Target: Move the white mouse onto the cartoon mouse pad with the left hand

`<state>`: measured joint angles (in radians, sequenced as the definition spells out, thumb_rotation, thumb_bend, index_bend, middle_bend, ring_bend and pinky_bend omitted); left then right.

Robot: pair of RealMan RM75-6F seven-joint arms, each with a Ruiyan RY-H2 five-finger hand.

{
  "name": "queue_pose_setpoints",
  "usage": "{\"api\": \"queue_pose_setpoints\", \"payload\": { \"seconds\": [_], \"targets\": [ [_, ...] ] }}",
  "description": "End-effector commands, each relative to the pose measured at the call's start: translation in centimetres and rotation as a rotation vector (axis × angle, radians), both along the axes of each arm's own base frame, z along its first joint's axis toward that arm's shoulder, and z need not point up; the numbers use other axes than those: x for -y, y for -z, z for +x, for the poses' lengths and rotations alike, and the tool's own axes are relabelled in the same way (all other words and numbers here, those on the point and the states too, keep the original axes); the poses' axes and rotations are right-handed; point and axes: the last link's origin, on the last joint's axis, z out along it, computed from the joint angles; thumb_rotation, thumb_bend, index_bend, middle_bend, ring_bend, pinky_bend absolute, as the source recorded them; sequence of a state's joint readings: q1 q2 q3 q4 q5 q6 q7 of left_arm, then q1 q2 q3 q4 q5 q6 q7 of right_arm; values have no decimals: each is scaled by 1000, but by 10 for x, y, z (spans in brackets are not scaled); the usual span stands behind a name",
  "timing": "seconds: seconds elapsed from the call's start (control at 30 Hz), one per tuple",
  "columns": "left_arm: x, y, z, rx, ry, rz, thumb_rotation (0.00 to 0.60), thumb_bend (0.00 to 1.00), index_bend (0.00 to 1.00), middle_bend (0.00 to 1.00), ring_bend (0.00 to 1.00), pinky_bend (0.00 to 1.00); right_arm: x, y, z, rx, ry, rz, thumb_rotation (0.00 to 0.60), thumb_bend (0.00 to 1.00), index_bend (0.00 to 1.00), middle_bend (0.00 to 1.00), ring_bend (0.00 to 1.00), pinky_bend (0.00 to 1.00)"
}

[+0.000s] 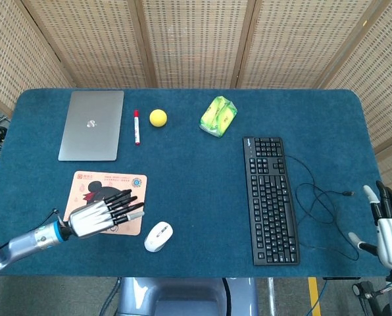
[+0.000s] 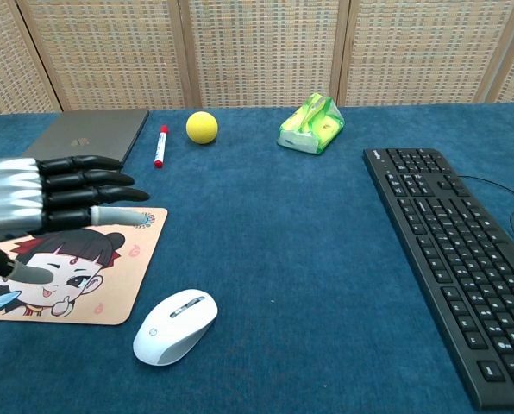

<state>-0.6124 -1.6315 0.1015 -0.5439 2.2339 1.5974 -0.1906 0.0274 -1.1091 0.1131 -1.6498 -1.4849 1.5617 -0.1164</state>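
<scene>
The white mouse (image 1: 158,236) (image 2: 175,326) lies on the blue table just right of the cartoon mouse pad (image 1: 84,187) (image 2: 84,302), off its front right corner. My left hand (image 1: 104,215) (image 2: 41,203) hovers over the pad, open, fingers stretched toward the right, a short way left of the mouse and holding nothing. It covers much of the pad's cartoon face in the head view. My right hand (image 1: 388,227) is open at the table's right front edge, far from the mouse; the chest view does not show it.
A black keyboard (image 1: 270,197) (image 2: 460,259) with its cable lies at right. Along the back sit a grey laptop (image 1: 92,125) (image 2: 78,147), a red marker (image 1: 137,127) (image 2: 161,146), a yellow ball (image 1: 158,118) (image 2: 202,127) and a green packet (image 1: 218,115) (image 2: 311,125).
</scene>
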Motion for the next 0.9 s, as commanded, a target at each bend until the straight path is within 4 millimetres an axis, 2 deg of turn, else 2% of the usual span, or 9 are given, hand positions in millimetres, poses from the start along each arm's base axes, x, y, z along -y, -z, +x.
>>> {"api": "queue_pose_setpoints", "payload": {
  "seconds": [0.03, 0.37, 0.47, 0.6, 0.9],
  "targets": [
    [-4, 13, 11, 11, 32, -34, 600, 8, 0, 0, 0, 21, 1, 0, -1, 2, 4, 1, 600, 0, 52, 0, 0, 0],
    [-10, 40, 35, -6, 106, -53, 600, 8, 0, 0, 0, 21, 3, -1, -4, 6, 16, 2, 600, 0, 53, 0, 0, 0],
    [-8, 51, 39, -39, 134, -67, 600, 8, 0, 0, 0, 21, 2, -3, -5, 13, 21, -6, 600, 0, 53, 0, 0, 0],
    [-7, 55, 43, -46, 144, -70, 600, 8, 0, 0, 0, 21, 2, -5, -6, 19, 24, -12, 600, 0, 52, 0, 0, 0],
    [4, 76, 63, -36, 162, -123, 600, 8, 0, 0, 0, 21, 1, -12, -8, 37, 24, -25, 600, 0, 52, 0, 0, 0]
  ]
}}
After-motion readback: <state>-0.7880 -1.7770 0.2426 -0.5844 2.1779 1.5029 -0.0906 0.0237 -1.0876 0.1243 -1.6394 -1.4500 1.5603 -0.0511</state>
